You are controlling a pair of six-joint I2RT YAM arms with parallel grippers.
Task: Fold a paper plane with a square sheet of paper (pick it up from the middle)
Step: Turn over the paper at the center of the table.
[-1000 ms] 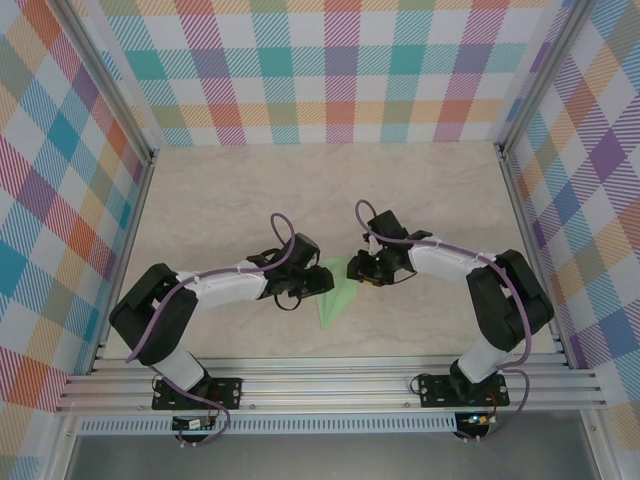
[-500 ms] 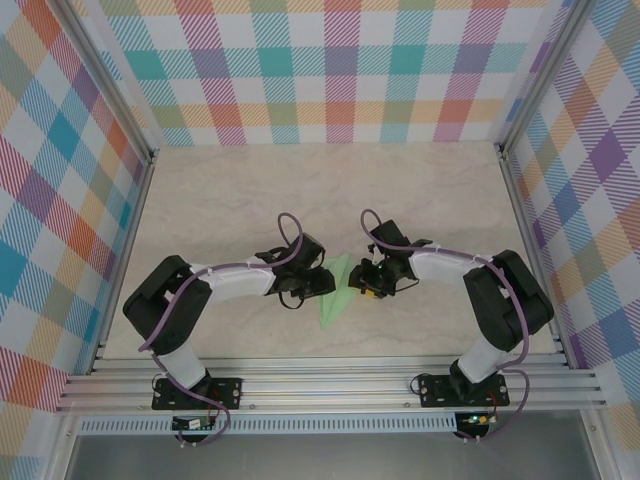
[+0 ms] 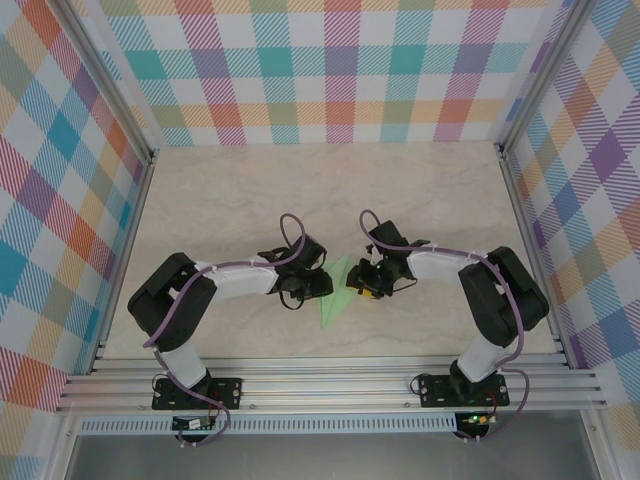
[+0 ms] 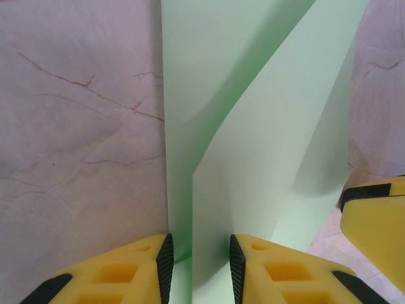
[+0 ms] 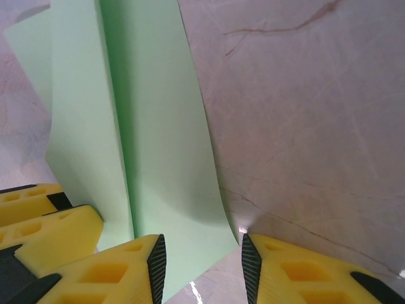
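L gripper now closes on the paper plane [image 3: 333,303]; 1 s ago its jaws stood wider apart.
Both jaws apart, nothing pinched: L straddles a raised fold, R sits over a corner. Plane lies betw. them on the table [image 3: 220,200], tip toward near rail [image 3: 330,378]. Bare tabletop all round; walls well off.

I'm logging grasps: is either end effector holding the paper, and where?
Neither grips it. The left end effector straddles a raised flap of the green paper, jaws apart; the right end effector is open over an edge.
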